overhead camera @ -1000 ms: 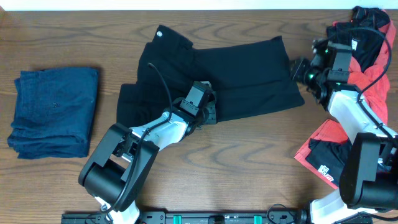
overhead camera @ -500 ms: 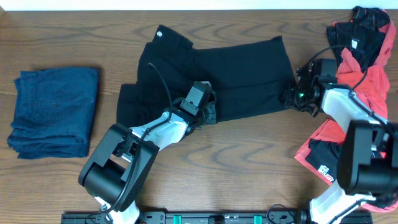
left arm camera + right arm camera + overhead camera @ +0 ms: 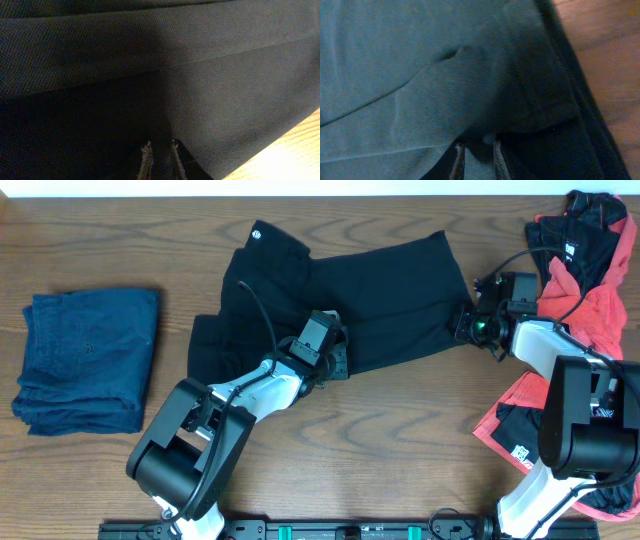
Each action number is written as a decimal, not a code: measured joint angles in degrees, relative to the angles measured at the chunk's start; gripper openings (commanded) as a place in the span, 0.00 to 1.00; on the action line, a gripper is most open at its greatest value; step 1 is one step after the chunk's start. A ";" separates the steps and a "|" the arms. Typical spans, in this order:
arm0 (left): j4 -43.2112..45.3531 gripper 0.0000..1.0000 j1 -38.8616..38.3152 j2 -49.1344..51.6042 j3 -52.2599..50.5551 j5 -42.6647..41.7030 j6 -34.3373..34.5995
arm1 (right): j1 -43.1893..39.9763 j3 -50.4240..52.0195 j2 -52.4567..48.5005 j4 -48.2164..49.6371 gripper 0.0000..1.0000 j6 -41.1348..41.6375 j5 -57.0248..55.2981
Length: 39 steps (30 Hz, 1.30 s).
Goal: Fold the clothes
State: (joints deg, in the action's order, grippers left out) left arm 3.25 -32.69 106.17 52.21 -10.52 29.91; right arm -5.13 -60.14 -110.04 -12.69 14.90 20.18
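Though outspread, pants (image 3: 380, 300) between jaws.

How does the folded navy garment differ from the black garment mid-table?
The navy blue folded fabric garment is a compact, squared stack; the black stretchy fabric garment lies spread out, wider and uneven. The navy one lies untouched, while the left hand and right hand are on the black one. Both rest on the wooden table.

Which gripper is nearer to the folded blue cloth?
Left. The left gripper rests on the black pants, to the right of the folded blue cloth; the right gripper is farther right, at the pants' right edge.
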 measured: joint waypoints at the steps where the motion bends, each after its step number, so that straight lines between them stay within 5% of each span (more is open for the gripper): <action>1: 0.00 0.17 0.00 0.00 0.00 0.02 0.00 | -0.26 -0.09 0.00 -0.74 0.15 0.17 0.04; 15: -9.01 0.17 0.04 -0.11 2.69 -1.49 3.21 | -3.13 -3.76 1.92 -28.70 0.18 2.14 -7.54; 18: -11.91 0.09 0.26 -0.44 2.95 -4.04 4.07 | -3.13 -3.72 2.29 -32.68 0.21 2.14 -8.52; 22: -14.53 0.09 0.39 -0.85 2.99 -6.29 4.87 | -3.13 -2.27 4.35 -33.31 0.29 1.79 -10.01; 26: -14.82 0.09 0.44 -0.94 2.93 -7.04 5.07 | -2.95 -0.33 10.71 -28.79 0.52 -3.26 -10.69; 32: -14.80 0.09 0.46 -0.94 2.91 -7.15 5.09 | 0.22 -0.90 19.04 -24.24 0.45 -12.48 -10.58; 39: -14.80 0.09 0.46 -0.94 2.91 -7.15 5.29 | 4.85 -0.92 13.94 -26.43 0.49 -17.57 -9.84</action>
State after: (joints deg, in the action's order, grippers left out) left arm -11.55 -32.23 105.23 55.11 -17.67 35.20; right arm -0.27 -61.06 -96.09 -39.11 -2.68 10.35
